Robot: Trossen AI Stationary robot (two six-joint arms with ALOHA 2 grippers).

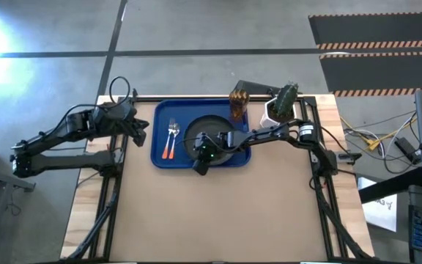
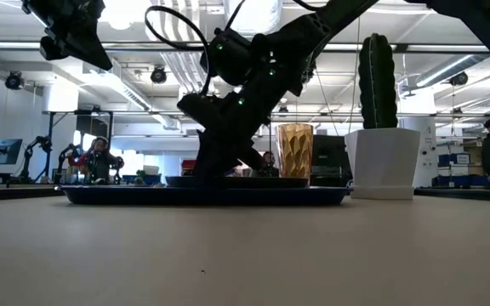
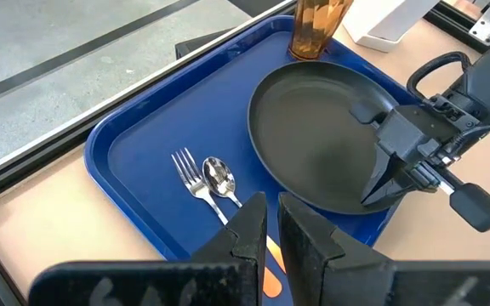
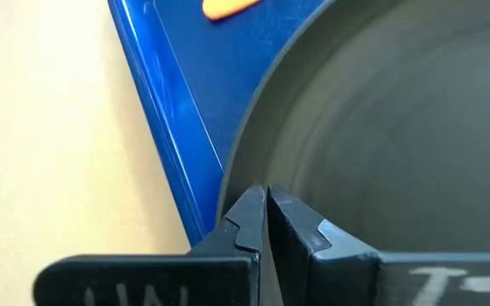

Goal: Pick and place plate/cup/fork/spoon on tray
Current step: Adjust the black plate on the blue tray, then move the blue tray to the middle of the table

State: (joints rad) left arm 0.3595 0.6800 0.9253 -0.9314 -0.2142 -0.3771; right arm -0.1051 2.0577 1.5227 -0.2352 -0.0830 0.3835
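Observation:
The blue tray [image 1: 161, 111] lies at the table's far middle. On it lie the orange-handled fork [image 3: 189, 173] and spoon [image 3: 219, 178] side by side at the left, and the black plate [image 3: 313, 136] at the right. The amber cup [image 3: 316, 25] stands upright at the tray's far right corner. My right gripper [image 1: 201, 155] is down at the plate's near-left rim, shut and empty. My left gripper [image 3: 271, 228] is shut and empty, high above the tray's left edge [image 1: 135, 125]. My right gripper's fingertips are together just inside the plate's raised rim [image 4: 243, 161] at its near-left side. The fingers [image 3: 383, 180] come from above, slanting down from the table's right. The plate lies flat on the tray [image 4: 167, 93].
A white pot with a green cactus [image 1: 282, 103] stands just beyond the tray's far right corner, close to the cup [image 2: 294, 151]. A dark flat object [image 1: 251, 88] lies behind them. Bare brown tabletop [image 1: 218, 213] spreads in front of the tray.

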